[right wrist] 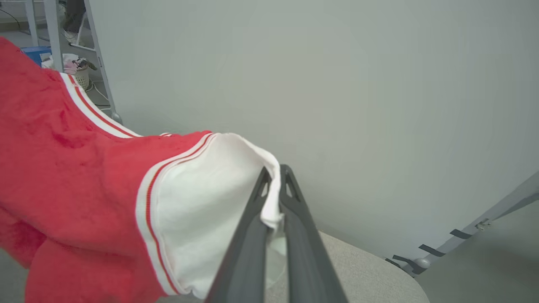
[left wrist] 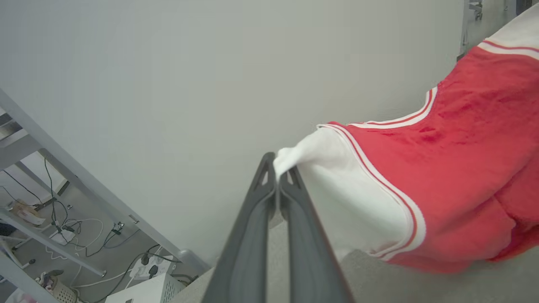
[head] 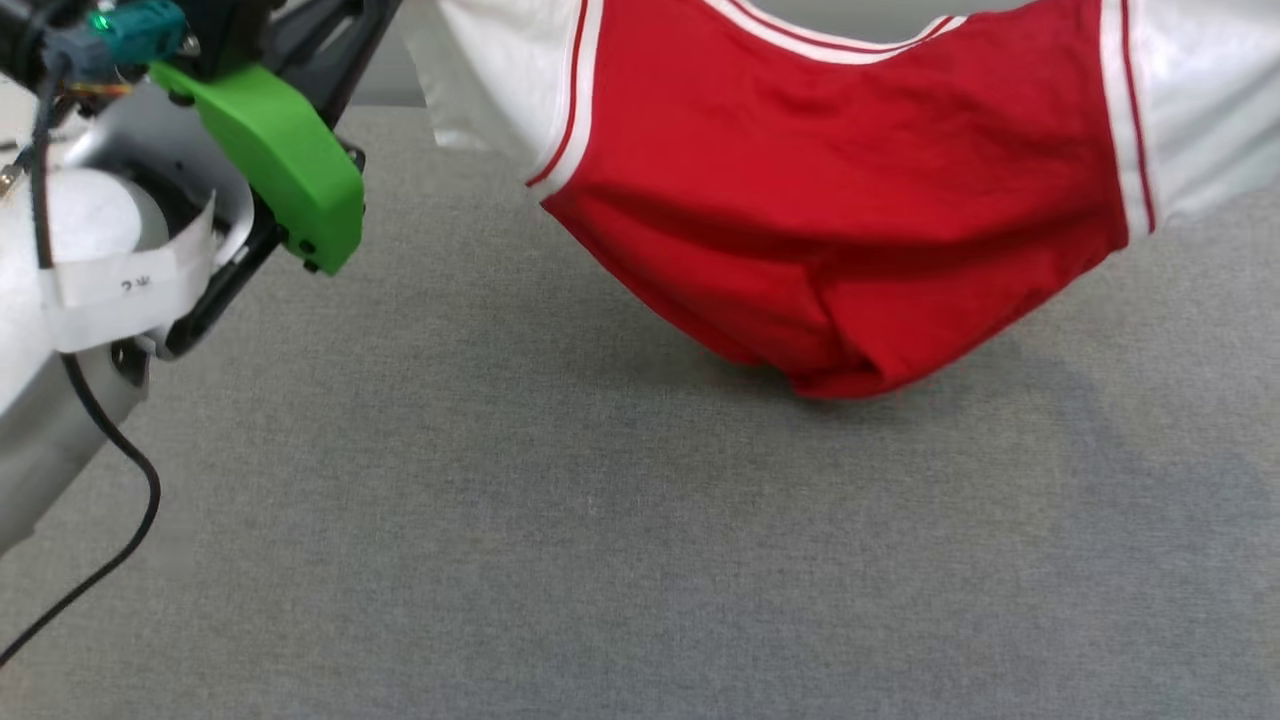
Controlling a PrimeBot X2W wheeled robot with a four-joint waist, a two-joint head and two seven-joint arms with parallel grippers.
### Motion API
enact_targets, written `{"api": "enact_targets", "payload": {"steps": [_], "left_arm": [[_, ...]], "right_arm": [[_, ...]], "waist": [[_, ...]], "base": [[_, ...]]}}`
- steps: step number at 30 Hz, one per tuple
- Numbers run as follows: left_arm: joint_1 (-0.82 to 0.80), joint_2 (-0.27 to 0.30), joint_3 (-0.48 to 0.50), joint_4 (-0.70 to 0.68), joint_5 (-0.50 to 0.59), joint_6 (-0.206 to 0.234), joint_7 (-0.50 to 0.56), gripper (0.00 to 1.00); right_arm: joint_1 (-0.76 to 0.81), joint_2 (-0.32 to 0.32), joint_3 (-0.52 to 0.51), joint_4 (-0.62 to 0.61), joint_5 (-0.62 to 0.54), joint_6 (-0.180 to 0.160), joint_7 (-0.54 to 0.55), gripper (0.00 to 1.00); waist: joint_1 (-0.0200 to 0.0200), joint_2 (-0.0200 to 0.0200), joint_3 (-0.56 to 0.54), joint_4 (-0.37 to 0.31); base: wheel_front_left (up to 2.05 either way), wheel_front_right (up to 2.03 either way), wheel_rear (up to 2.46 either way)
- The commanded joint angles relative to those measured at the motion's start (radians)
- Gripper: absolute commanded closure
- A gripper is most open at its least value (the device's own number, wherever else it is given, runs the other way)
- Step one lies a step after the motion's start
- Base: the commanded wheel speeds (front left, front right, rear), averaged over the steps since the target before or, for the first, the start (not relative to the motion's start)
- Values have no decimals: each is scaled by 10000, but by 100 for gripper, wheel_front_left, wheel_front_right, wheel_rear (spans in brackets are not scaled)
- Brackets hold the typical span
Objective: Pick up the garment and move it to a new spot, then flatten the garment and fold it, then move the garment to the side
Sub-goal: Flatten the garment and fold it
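The garment [head: 850, 200] is a red jersey with white sleeves and striped trim, hanging stretched between my two arms; its red lower part sags down to the grey table near the far middle. My left gripper [left wrist: 278, 173] is shut on the edge of one white sleeve [left wrist: 337, 189]. My right gripper [right wrist: 274, 176] is shut on the edge of the other white sleeve [right wrist: 210, 198]. The garment [left wrist: 454, 168] slopes away to the right in the left wrist view, and the garment [right wrist: 63, 176] spreads to the left in the right wrist view. A numeral 2 shows on my left arm's white label.
The grey fabric-covered table [head: 600, 550] spreads below. My left arm's green bracket [head: 290, 170] and black cable [head: 120, 450] stand at the upper left. A pale wall [left wrist: 210, 84] rises behind; cables and a power strip [left wrist: 151, 265] lie on the floor.
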Motion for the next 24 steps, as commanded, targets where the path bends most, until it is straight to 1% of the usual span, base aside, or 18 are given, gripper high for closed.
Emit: {"api": "enact_targets", "payload": {"steps": [1, 5, 6, 10, 15, 20, 21, 22, 24], "left_arm": [[-331, 76, 104, -173, 117, 110, 39, 100], [-894, -32, 315, -556, 241, 208, 104, 100], [-1377, -205, 432, -624, 340, 222, 185, 100], [-1960, -519, 534, -459, 389, 167, 292, 100], [-2722, -941, 602, -89, 402, -30, 475, 100], [-3699, -1344, 692, 622, 366, -400, 751, 100], [-3923, -1469, 742, 889, 284, -495, 819, 100], [-4588, -1763, 826, 1660, 214, -783, 933, 100], [-5079, -1926, 895, 2122, 273, -929, 919, 100]], "right_arm": [[-223, -3, -226, -201, -186, -7, -182, 100], [-343, 219, -838, -669, -400, -7, -303, 100], [-533, 339, -1118, -901, -636, -7, -221, 100], [-917, 551, -1320, -1098, -807, -7, -17, 100], [-1779, 736, -1415, -1087, -1022, -7, 221, 100], [-3278, 1000, -1259, -494, -1303, -7, 382, 100], [-3699, 1102, -1174, -257, -1371, -7, 398, 100], [-4828, 1357, -847, 478, -1574, -7, 423, 100], [-5661, 1543, -572, 1045, -1720, -7, 392, 100]], "waist": [[0, -1, -174, -78], [0, -1, -315, -122], [0, -1, -342, -159], [0, -1, -222, -193], [0, -1, 252, -233], [0, -1, 1052, -280], [0, -1, 1265, -300], [0, -1, 1819, -349], [0, -1, 2190, -412]], "base": [[0, 0, 0], [0, 0, 0], [0, 0, 0], [0, 0, 0], [0, 0, 0], [0, 0, 0], [0, 0, 0], [0, 0, 0], [0, 0, 0]]}}
